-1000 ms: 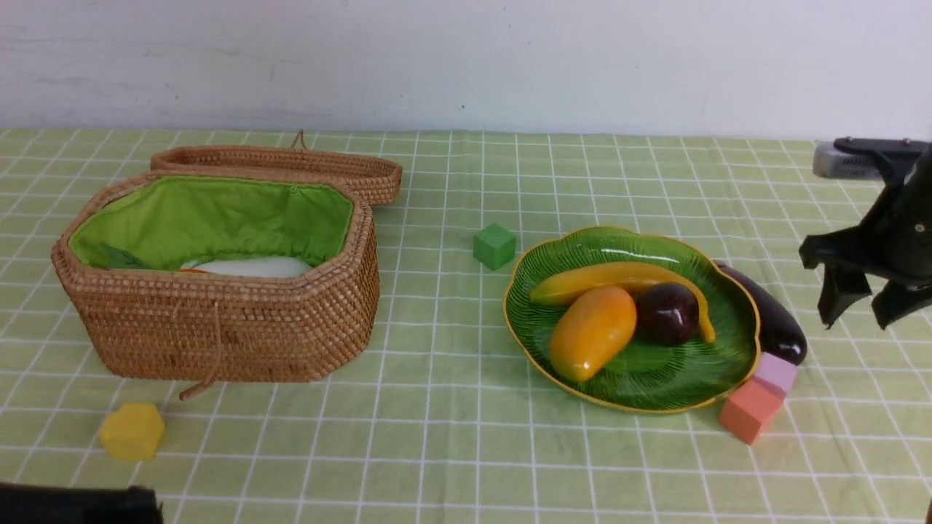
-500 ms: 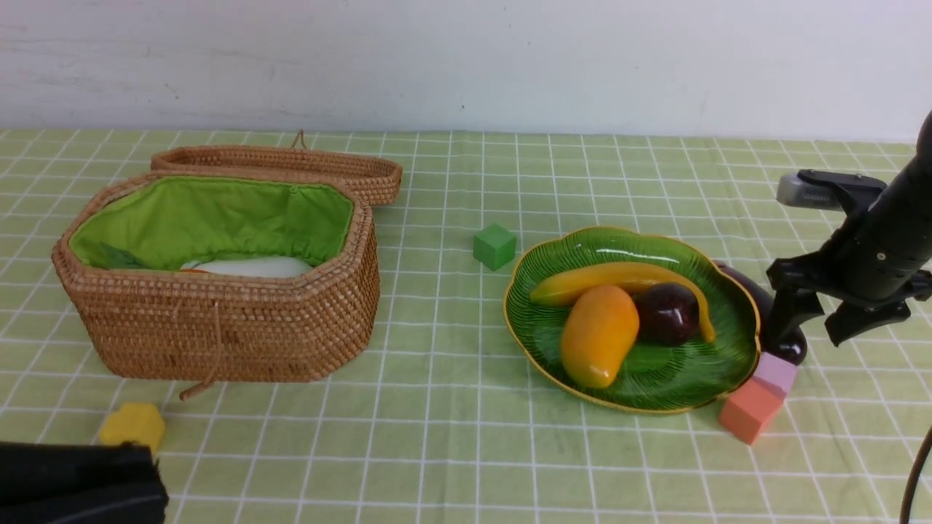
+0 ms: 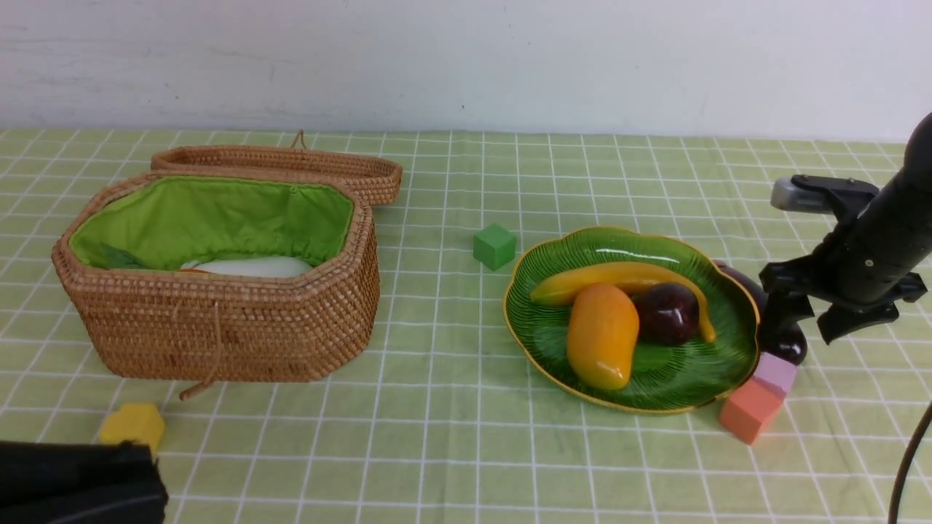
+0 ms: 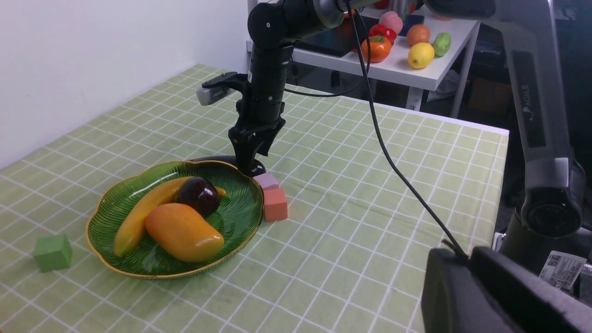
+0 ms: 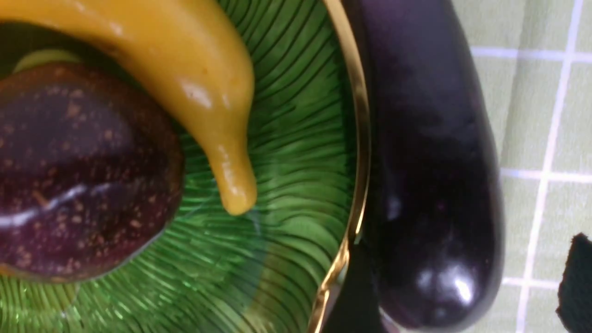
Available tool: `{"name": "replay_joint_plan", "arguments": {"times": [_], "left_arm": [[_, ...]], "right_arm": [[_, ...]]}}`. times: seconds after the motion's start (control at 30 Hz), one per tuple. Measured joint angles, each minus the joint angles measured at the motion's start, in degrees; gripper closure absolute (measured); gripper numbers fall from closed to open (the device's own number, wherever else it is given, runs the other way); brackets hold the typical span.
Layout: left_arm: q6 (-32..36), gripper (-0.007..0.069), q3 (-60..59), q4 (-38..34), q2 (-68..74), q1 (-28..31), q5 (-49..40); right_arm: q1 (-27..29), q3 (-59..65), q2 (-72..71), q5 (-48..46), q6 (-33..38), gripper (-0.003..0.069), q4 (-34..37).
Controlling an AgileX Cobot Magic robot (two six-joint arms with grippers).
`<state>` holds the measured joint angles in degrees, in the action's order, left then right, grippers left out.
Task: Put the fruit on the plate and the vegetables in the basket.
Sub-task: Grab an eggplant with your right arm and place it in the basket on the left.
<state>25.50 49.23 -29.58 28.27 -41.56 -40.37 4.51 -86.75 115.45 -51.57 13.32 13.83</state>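
Note:
On the green plate [image 3: 659, 382] lie the banana [image 3: 604, 280], mango [image 3: 603, 335] and mangosteen [image 3: 668, 313]. The dark-purple eggplant [image 3: 792, 348] rests on the cloth against the plate's right rim. My right gripper [image 3: 812, 327] is down over it, open. In the right wrist view the eggplant [image 5: 430, 175] sits between the spread fingers [image 5: 576, 277], apart from them. The open wicker basket [image 3: 218, 320] holds the white radish [image 3: 251, 267] and a sliver of orange carrot [image 3: 191, 271]. My left gripper [image 4: 467, 259] is shut and empty, high at the near left [image 3: 80, 484].
A lilac block [image 3: 775, 375] and a salmon block [image 3: 750, 411] touch the plate's near right edge beside the eggplant's tip. A green block [image 3: 494, 246] lies between basket and plate, a yellow one [image 3: 132, 426] before the basket. The basket lid [image 3: 291, 164] hangs open behind.
My right gripper has come down and leftward onto the eggplant, jaws spreading wider. The mango has turned more upright in the plate. My left arm has risen into view at the bottom left.

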Motion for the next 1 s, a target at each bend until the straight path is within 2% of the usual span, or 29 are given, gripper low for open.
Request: {"name": "replay_joint_plan", "arguments": {"times": [1.0], "left_arm": [[0.0,0.0564,0.0,-0.1,0.0,0.0,0.05]], "right_arm": [[0.18,-0.25,2.34,1.59,0.2,0.0121,-1.31]]}}
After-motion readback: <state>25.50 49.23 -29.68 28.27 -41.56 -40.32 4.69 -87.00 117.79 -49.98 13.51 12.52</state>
